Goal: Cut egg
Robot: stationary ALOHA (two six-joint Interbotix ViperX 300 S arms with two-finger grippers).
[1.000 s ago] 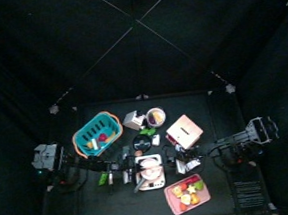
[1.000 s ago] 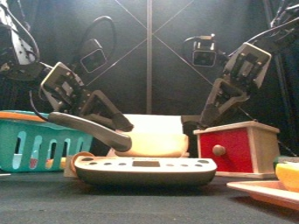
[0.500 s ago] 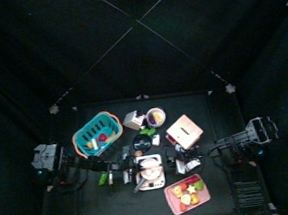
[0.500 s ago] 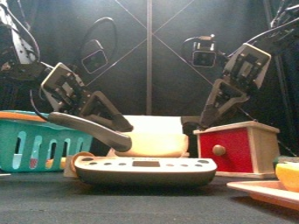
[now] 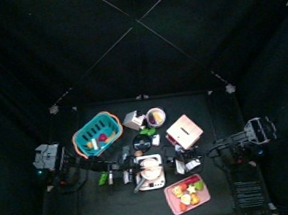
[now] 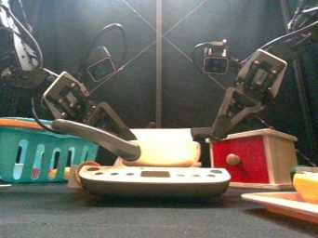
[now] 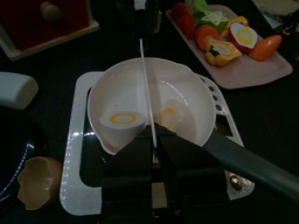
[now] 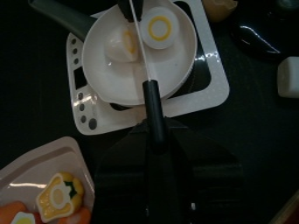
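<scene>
The egg lies in two pieces in a white pan (image 7: 193, 92): a half with a yolk ring (image 7: 121, 117) and a paler piece (image 7: 170, 114). A knife (image 7: 142, 79) stands on edge between them, spanning the pan. My right gripper (image 8: 149, 131) is shut on its black handle (image 8: 149, 101), just outside the pan's rim. My left gripper (image 7: 147, 150) closes on the blade's other end at the opposite rim. The right wrist view shows the yolk half (image 8: 160, 29) and the other piece (image 8: 125, 42). In the front view both arms slope down behind the pan (image 6: 162, 149).
The pan sits on a white scale-like base (image 6: 155, 179), with its grey handle (image 7: 251, 166) sticking out. A pink plate (image 7: 251, 72) of cut food lies beside it. A red box (image 6: 255, 156), a teal basket (image 6: 37, 153) and a white cup (image 7: 14, 89) stand around.
Both arms have sunk slightly toward the pan in the front view. The knife has sunk with them; nothing else has moved.
</scene>
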